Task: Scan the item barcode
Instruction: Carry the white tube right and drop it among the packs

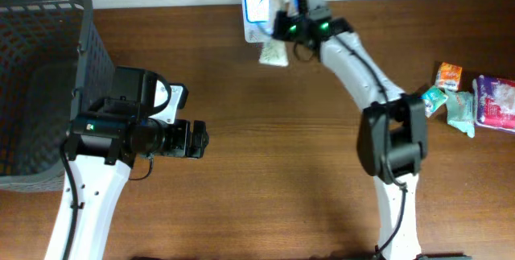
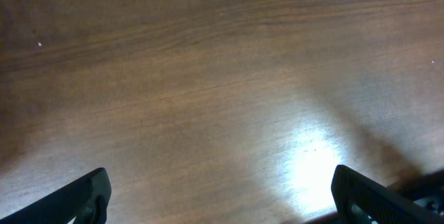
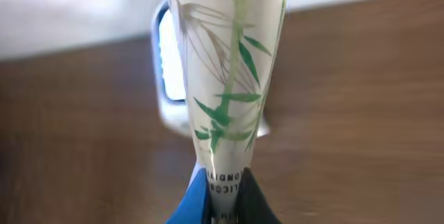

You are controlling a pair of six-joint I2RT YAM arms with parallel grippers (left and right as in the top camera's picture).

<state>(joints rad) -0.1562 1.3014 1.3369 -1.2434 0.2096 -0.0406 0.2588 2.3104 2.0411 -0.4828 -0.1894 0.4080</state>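
right gripper [image 3: 223, 200] clenched on 1 white bamboo-print paper packet [image 3: 225, 78], held just in front of 1 white blue-lit scanner [image 1: 256, 8] at far edge | left gripper [image 2: 222, 200] released, jaws wide, over brown wooden table [image 1: 265, 155] | 1 dark grey mesh basket [image 1: 40, 18] left | 4 small colourful packets [image 1: 460, 107] far right
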